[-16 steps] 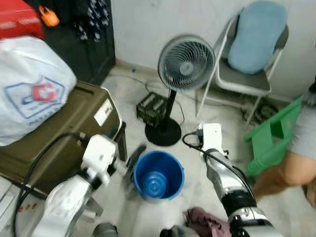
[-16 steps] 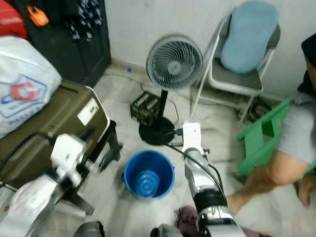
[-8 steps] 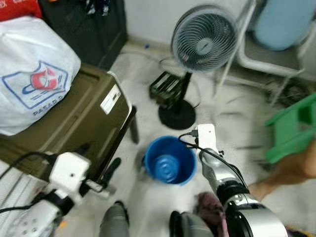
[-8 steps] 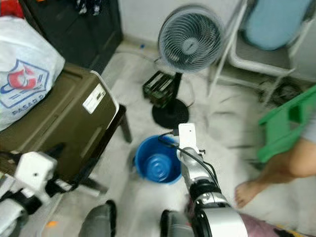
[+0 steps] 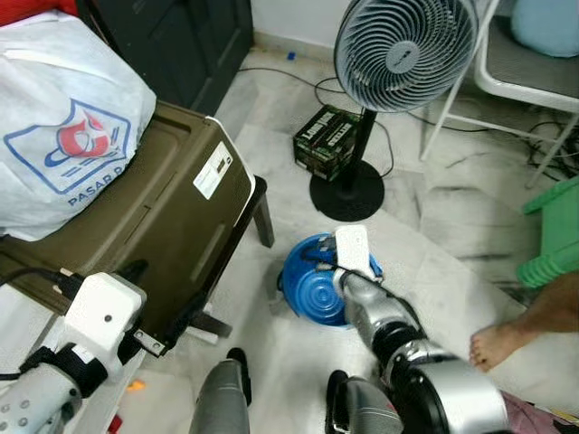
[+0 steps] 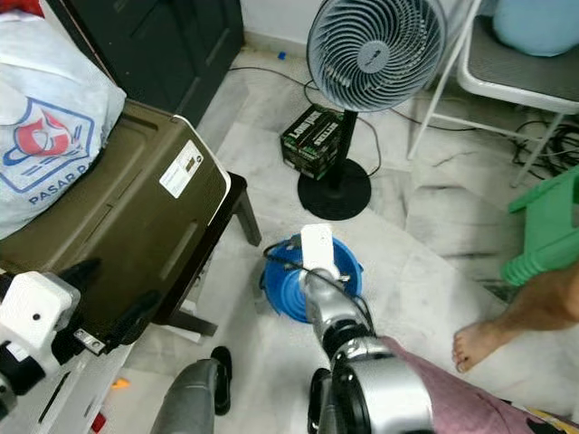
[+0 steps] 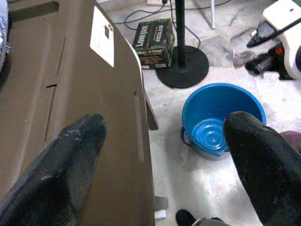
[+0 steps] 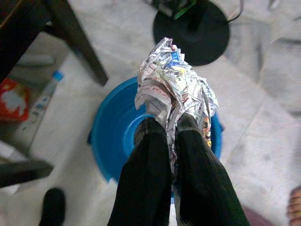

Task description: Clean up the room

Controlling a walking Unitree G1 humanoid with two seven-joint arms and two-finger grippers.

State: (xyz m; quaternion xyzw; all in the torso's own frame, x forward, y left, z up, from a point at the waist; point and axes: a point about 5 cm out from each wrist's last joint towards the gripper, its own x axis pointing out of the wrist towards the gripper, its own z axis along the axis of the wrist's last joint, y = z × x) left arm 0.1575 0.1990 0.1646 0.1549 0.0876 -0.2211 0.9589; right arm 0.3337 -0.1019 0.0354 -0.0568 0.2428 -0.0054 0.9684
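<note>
A blue bucket (image 5: 308, 291) stands on the pale floor in front of the fan's base. My right arm (image 5: 355, 262) reaches over its rim. In the right wrist view, my right gripper (image 8: 165, 125) is shut on a crumpled wad of newspaper (image 8: 171, 87), held above the bucket's (image 8: 110, 136) opening. My left gripper (image 7: 164, 136) is open with nothing between its fingers, low at the left by the olive case (image 7: 70, 94). The bucket (image 7: 221, 117) lies to the right of it.
A standing fan (image 5: 403, 54) with a round black base (image 5: 346, 194) stands behind the bucket, with a dark box (image 5: 327, 140) and cables beside it. A white bag (image 5: 63, 136) lies on the olive case (image 5: 136, 217). A person's foot (image 5: 502, 339) and a green stool (image 5: 554, 237) are at the right.
The camera has moved forward and tilted down. My right arm has come from beside the bucket to over it. My left gripper has drawn back from the bucket toward the olive case.
</note>
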